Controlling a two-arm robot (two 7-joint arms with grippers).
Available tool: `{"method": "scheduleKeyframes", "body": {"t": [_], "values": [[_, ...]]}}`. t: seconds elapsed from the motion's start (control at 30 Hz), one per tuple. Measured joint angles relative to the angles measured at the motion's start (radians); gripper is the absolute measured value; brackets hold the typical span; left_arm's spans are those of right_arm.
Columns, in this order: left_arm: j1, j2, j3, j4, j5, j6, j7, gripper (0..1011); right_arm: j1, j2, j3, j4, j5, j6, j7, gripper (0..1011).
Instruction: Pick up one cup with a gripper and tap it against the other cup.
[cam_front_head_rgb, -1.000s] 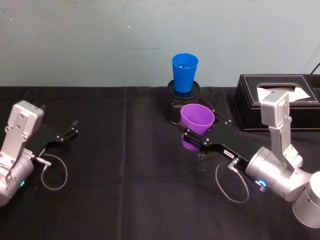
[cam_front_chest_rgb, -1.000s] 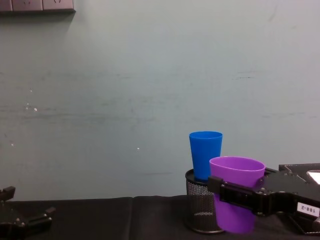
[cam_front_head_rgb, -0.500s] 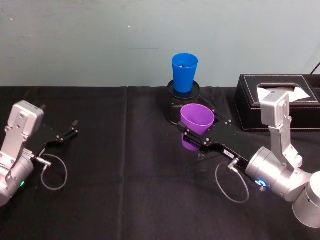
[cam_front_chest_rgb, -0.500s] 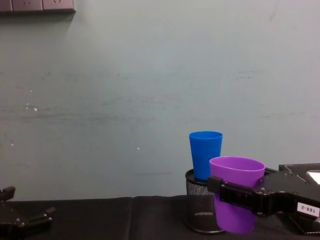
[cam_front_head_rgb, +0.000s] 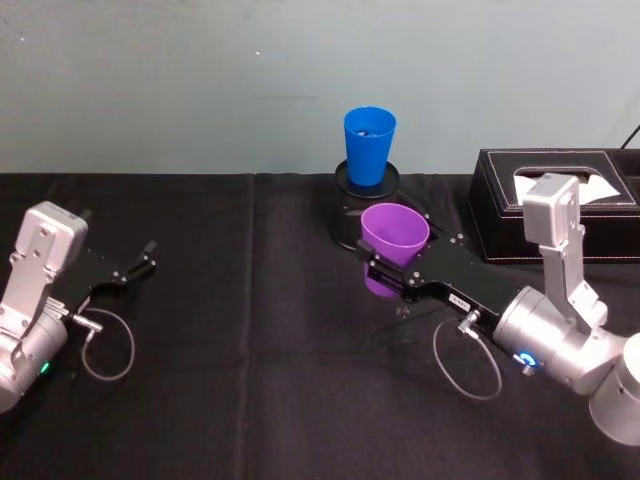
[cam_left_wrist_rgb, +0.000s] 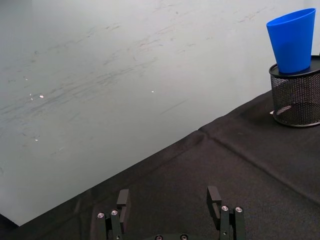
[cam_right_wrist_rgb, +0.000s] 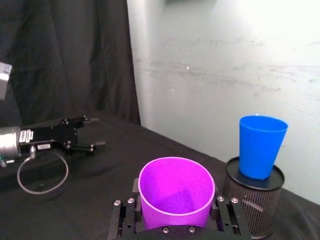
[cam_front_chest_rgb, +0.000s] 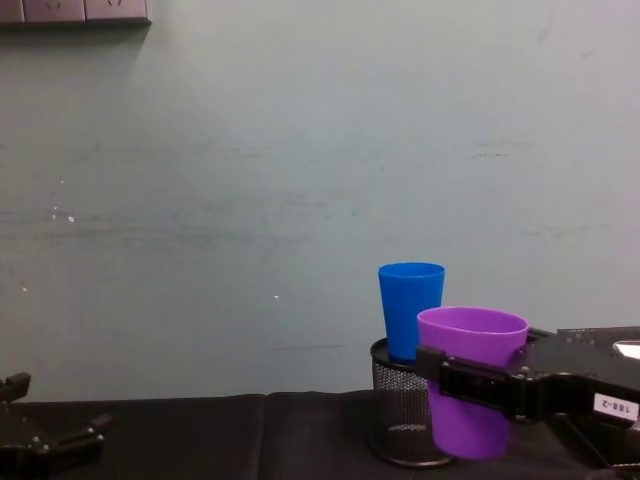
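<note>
The purple cup (cam_front_head_rgb: 395, 233) is upright, with my right gripper (cam_front_head_rgb: 393, 262) shut on its sides and holding it well above the black cloth. In the right wrist view the purple cup (cam_right_wrist_rgb: 176, 192) sits between the fingers (cam_right_wrist_rgb: 224, 214). The blue cup (cam_front_head_rgb: 369, 146) stands on an upturned black mesh pen holder (cam_front_head_rgb: 352, 205) close behind it. In the chest view the purple cup (cam_front_chest_rgb: 470, 385) overlaps the blue cup (cam_front_chest_rgb: 411, 308); the wrist view shows a gap between them. My left gripper (cam_front_head_rgb: 135, 265) rests open at the far left, also seen in its own view as the left gripper (cam_left_wrist_rgb: 168, 200).
A black tissue box (cam_front_head_rgb: 560, 205) with a white tissue stands right of the holder, close to my right arm. A pale wall runs directly behind the table. Cable loops hang beside both wrists. Black cloth (cam_front_head_rgb: 250, 330) covers the table between the arms.
My right gripper has barely moved the purple cup. The blue cup and the left arm have not moved.
</note>
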Motion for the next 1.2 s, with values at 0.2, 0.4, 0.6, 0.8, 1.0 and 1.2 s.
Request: {"method": "scheduleKeyframes", "body": {"t": [0.2, 0.4, 0.6, 0.8, 1.0, 1.2], "values": [[0.000, 0.000, 0.000, 0.000, 0.000, 0.000, 0.000, 1000, 0.078, 0.006, -0.016, 0.053, 0.031, 0.091, 0.020, 731], [0.000, 0.000, 0.000, 0.000, 0.000, 0.000, 0.000, 1000, 0.143, -0.002, -0.023, 0.111, 0.055, 0.151, 0.016, 731], [0.000, 0.000, 0.000, 0.000, 0.000, 0.000, 0.000, 1000, 0.185, -0.025, -0.026, 0.152, 0.059, 0.207, -0.058, 731], [0.000, 0.000, 0.000, 0.000, 0.000, 0.000, 0.000, 1000, 0.193, -0.069, -0.023, 0.170, 0.018, 0.211, -0.160, 731], [0.000, 0.000, 0.000, 0.000, 0.000, 0.000, 0.000, 1000, 0.205, -0.107, -0.025, 0.190, -0.026, 0.188, -0.197, 731], [0.000, 0.000, 0.000, 0.000, 0.000, 0.000, 0.000, 1000, 0.231, -0.134, -0.029, 0.221, -0.058, 0.181, -0.204, 731]]}}
